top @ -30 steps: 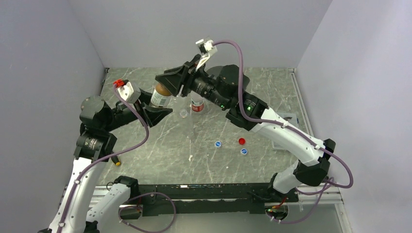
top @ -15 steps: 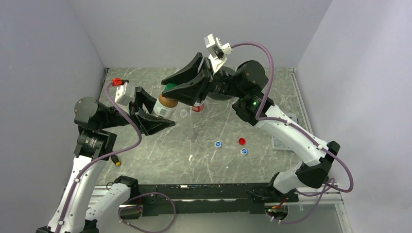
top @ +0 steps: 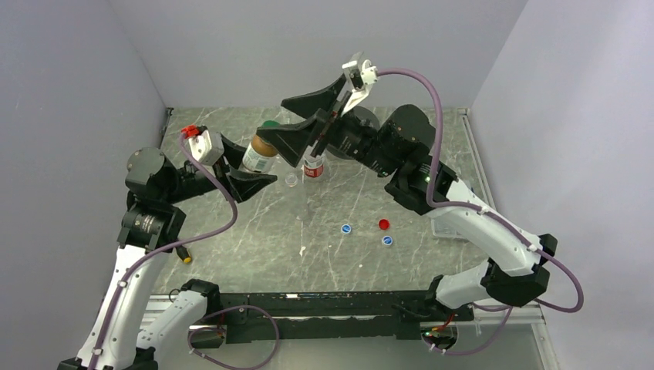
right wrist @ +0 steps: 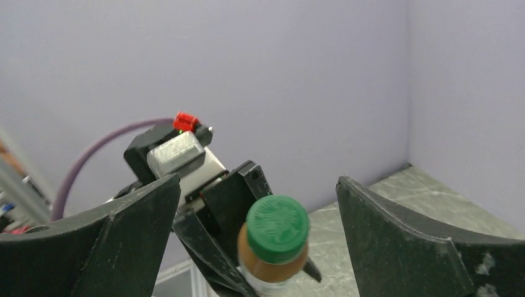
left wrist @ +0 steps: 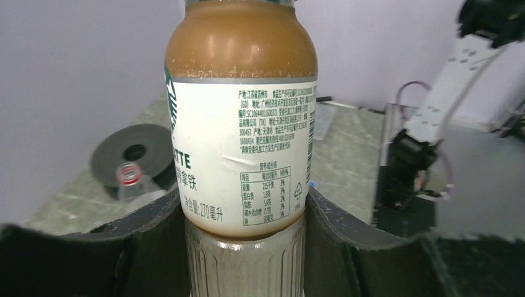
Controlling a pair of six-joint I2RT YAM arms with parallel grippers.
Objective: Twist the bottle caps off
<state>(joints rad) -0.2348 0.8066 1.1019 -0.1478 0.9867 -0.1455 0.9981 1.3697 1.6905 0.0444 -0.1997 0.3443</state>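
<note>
- Marble-patterned table (top: 254,231) carries everything else; both arms reach over its far half.
- Right gripper (top: 279,122) stands wide open, 1 finger on each side of the green cap (right wrist: 277,229), with a clear gap on both sides.
- Left gripper (left wrist: 244,210) is clamped on the ribbed clear base of the amber bottle (top: 257,154) and holds it off the table.
- Amber bottle's long axis slants: base down in the left jaws, capped end up and toward the right gripper; the white-green label faces the left wrist camera.
- Red-label bottle (top: 313,169) stands upright on the table, partly hidden behind the right gripper.
- Small clear bottle (top: 291,179) stands just beside it, uncapped.
- 2 blue caps (top: 346,228) and 1 red cap (top: 383,223) lie loose nearer the arm bases.
</note>
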